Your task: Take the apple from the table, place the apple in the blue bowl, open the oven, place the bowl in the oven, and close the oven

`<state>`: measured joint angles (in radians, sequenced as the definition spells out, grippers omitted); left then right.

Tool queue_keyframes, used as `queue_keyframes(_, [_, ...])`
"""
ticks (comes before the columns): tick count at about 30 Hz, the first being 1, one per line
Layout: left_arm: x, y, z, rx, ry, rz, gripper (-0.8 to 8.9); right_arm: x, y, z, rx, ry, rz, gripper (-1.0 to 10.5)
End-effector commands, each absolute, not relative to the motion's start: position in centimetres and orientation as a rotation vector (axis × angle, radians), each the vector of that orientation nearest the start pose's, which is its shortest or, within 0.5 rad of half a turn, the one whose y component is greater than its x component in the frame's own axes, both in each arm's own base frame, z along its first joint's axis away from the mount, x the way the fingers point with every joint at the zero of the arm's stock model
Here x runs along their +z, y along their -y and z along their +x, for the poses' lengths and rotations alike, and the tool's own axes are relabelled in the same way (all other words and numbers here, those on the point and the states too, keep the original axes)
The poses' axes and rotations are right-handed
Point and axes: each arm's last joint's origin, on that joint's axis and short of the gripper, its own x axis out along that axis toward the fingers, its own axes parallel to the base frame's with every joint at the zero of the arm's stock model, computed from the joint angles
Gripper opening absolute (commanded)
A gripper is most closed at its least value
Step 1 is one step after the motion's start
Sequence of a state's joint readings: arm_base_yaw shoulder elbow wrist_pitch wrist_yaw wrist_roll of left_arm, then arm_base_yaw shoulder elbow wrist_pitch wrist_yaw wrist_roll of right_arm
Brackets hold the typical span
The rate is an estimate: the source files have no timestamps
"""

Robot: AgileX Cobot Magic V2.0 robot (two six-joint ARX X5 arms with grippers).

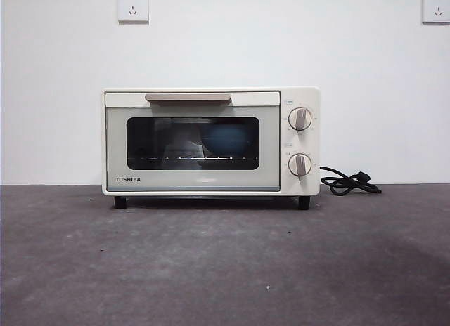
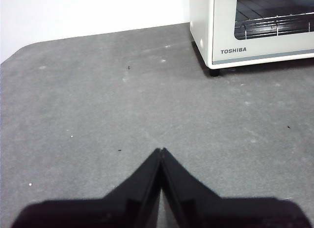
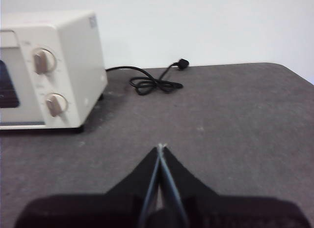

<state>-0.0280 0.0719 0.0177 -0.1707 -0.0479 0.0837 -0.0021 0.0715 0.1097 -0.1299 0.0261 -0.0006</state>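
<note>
The cream-white TOSHIBA toaster oven (image 1: 211,140) stands shut on the dark matte table (image 1: 225,263); the glossy blue bowl (image 1: 228,140) sits behind its glass, the apple presumably hidden inside it. The left gripper (image 2: 161,150) and right gripper (image 3: 161,147) hang pinched together, empty, apparently finished.

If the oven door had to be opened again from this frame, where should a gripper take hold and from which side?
Probably the beige bar handle along the top edge of the door of the oven, approached from the front. The bar runs level and seems to stand proud of the door, so jaws could likely close above and below it.
</note>
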Motion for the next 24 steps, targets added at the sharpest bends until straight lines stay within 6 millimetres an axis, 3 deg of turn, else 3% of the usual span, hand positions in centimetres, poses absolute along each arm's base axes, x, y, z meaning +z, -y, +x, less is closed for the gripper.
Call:
queue_keyframes(1, [14.5, 0.1, 9.9, 0.011, -0.228, 0.082, -0.04, 17.4, 0.3, 9.7, -0.052, -0.096, 0.001, 0.0])
queue_keyframes(10, [14.5, 0.1, 9.9, 0.011, -0.228, 0.082, -0.04, 15.0, 0.6, 9.6, -0.094, -0.178, 0.010, 0.0])
queue_keyframes(24, [14.4, 0.1, 9.9, 0.011, -0.233, 0.082, -0.04, 15.0, 0.6, 9.6, -0.109, -0.175, -0.001, 0.0])
